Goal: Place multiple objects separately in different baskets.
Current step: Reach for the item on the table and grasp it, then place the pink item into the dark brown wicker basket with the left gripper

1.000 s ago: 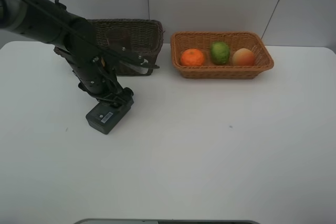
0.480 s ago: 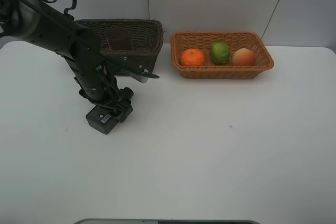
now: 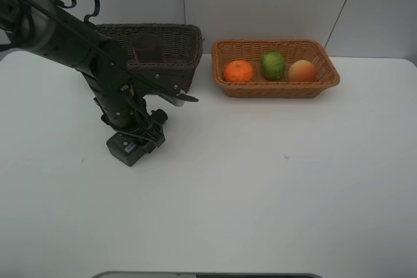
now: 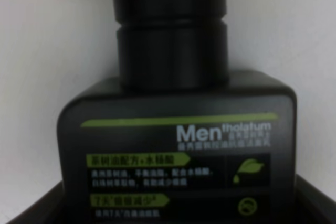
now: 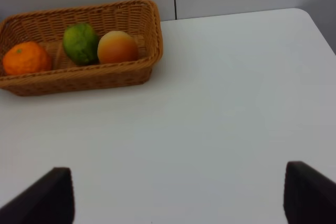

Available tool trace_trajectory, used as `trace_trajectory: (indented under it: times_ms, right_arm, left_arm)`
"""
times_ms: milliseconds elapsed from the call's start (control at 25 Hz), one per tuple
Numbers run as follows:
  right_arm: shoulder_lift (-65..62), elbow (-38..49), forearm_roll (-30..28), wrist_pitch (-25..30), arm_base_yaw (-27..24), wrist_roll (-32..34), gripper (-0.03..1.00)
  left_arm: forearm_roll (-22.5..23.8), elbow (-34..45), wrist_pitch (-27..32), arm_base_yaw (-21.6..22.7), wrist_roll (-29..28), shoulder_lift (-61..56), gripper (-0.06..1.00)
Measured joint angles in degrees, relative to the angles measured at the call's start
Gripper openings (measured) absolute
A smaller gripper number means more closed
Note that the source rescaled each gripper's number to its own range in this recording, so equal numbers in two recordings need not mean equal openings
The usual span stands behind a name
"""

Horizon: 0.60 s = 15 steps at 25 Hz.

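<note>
left arm reaches down from the upper left over the white bench point(image 3: 273, 193), its left pincer point(image 3: 144, 136) low at the black bottle point(image 3: 132, 146), which lies flat on the bench in front of the dark brown basket point(image 3: 166, 47); left wrist view is filled by the bottle point(image 4: 178, 150), black cap point(image 4: 170, 30) pointing away from the camera, green stripe and label readable, only dark corners of the fingers point(image 4: 31, 208) show at either side low in frame, so cannot tell if the pincer is closed on the bottle or merely around it

dark brown basket sits at the back of the bench, a mauve cup point(image 3: 147, 49) dimly visible inside

to its right, just beside but apart, light tan basket point(image 3: 277, 86) holds three fruits in a row: orange point(image 3: 238, 71), green lime-like fruit point(image 3: 273, 65), red-orange fruit point(image 3: 302, 70)

right wrist view: right pincer point(image 5: 178, 198) spread open, holding nothing, over bare bench, well apart from the tan basket point(image 5: 79, 80) with its three fruits
</note>
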Motion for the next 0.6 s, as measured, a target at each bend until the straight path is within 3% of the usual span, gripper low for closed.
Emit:
trace_trajectory:
  times_ms: [600]
  right_arm:
    - [0.0,0.0,0.0,0.0,0.0,0.0,0.77]
  left_arm:
    - [0.0,0.0,-0.04,0.0,-0.05,0.0,0.82]
